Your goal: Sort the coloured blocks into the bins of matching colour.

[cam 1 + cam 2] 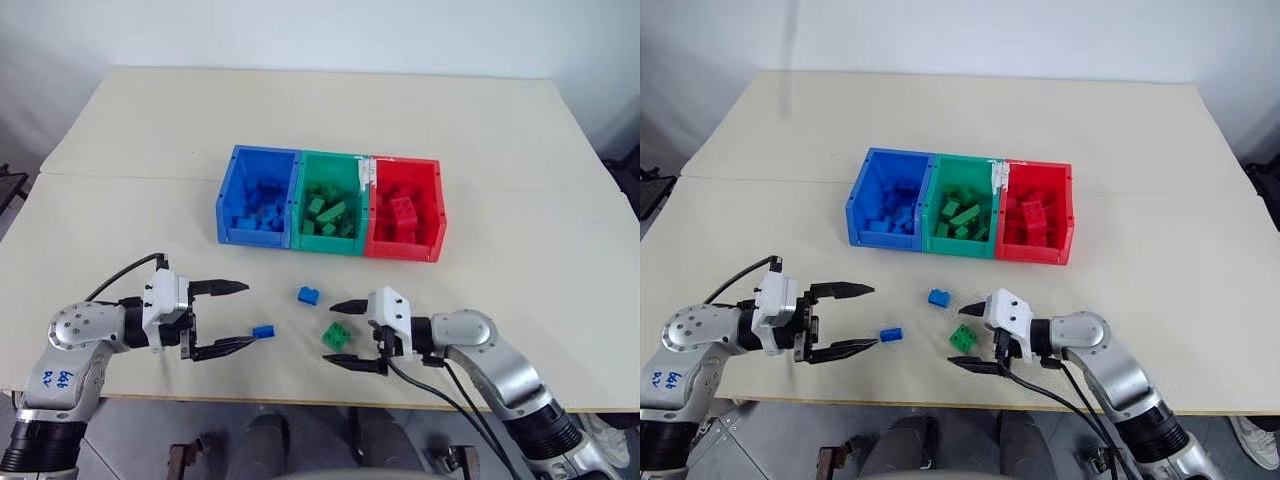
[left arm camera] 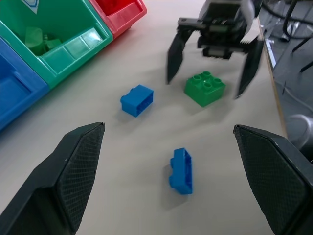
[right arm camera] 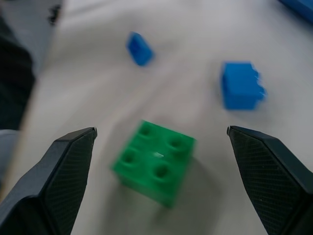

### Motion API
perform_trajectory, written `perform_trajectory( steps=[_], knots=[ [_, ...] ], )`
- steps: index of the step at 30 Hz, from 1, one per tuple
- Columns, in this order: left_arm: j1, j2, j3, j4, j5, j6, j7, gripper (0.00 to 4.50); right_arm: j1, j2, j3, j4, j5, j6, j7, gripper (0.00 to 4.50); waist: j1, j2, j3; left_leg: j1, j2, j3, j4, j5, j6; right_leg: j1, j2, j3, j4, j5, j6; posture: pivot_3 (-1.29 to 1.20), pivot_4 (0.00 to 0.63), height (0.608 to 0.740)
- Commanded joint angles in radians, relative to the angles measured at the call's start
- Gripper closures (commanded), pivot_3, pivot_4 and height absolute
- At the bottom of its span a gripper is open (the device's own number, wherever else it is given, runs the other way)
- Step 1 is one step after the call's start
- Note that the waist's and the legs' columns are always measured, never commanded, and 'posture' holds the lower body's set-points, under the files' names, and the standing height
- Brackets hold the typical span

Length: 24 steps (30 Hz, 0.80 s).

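Green studded brick (image 1: 337, 336) between wide-open right gripper (image 1: 352, 335) fingers, untouched; left gripper (image 1: 232, 317) wide open, empty, near blue brick (image 1: 263, 332).

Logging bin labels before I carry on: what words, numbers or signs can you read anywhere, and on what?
White label patch between the green bin and the red bin: no print can be made out.
Blue handwriting on the left arm's grey shell: too small to read.
Triangle mark on the green bin's wall in the left wrist view: cut off, unreadable.
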State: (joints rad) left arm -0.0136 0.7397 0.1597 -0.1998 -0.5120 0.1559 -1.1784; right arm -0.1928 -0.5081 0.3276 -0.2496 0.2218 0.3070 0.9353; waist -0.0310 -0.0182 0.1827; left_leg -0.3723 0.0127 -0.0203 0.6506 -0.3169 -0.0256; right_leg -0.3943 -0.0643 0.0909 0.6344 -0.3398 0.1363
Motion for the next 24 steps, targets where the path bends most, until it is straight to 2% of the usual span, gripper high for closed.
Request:
perform_trajectory(
  steps=[1, 3, 10, 13, 19, 24],
  knots=[
    [0.018, 0.010, 0.038, -0.062, -0.037, 0.024, 0.017, 0.00, 0.025, 0.007, -0.006, -0.001, -0.013, -0.037, -0.019, 0.21, 0.000, 0.000, 0.000, 0.000, 0.000, 0.000, 0.000, 0.000, 0.000, 0.000, 0.000, 0.000, 0.000, 0.000, 0.000, 0.00, 0.150, 0.740],
    [0.019, 0.011, 0.039, -0.068, -0.038, 0.032, 0.020, 0.00, 0.034, 0.008, -0.008, -0.002, -0.011, -0.040, -0.021, 0.66, 0.000, 0.000, 0.000, 0.000, 0.000, 0.000, 0.000, 0.000, 0.000, 0.000, 0.000, 0.000, 0.000, 0.000, 0.000, 0.00, 0.150, 0.740],
    [-0.027, -0.005, 0.023, -0.035, -0.030, 0.029, 0.020, 0.00, 0.030, -0.019, -0.059, -0.007, 0.029, -0.047, 0.017, 2.98, 0.000, 0.000, 0.000, 0.000, 0.000, 0.000, 0.000, 0.000, 0.000, 0.001, 0.001, 0.000, 0.000, 0.000, 0.000, 0.00, 0.150, 0.740],
    [-0.033, -0.026, 0.028, -0.028, -0.028, 0.029, 0.047, 0.00, -0.030, 0.001, -0.126, -0.008, 0.093, -0.006, 0.001, 3.03, -0.003, 0.000, 0.000, 0.000, 0.000, 0.000, 0.000, 0.000, 0.000, 0.001, 0.001, 0.000, 0.000, 0.000, 0.000, 0.00, 0.150, 0.740],
    [0.017, -0.079, 0.084, -0.027, -0.017, 0.019, 0.146, 0.00, -0.267, 0.081, -0.234, 0.106, 0.148, 0.058, -0.091, 3.03, -0.019, 0.000, 0.000, 0.001, 0.001, 0.000, 0.000, 0.001, -0.001, 0.000, 0.002, 0.000, 0.003, 0.000, 0.000, 0.00, 0.150, 0.740],
    [0.126, -0.105, 0.130, -0.021, 0.008, -0.023, 0.195, 0.00, -0.573, 0.178, -0.253, 0.409, 0.051, -0.021, -0.212, 3.03, -0.043, 0.000, 0.000, 0.001, 0.000, 0.003, -0.001, 0.001, -0.001, -0.003, 0.001, 0.002, 0.004, 0.000, -0.001, 0.00, 0.150, 0.740]
  ],
)
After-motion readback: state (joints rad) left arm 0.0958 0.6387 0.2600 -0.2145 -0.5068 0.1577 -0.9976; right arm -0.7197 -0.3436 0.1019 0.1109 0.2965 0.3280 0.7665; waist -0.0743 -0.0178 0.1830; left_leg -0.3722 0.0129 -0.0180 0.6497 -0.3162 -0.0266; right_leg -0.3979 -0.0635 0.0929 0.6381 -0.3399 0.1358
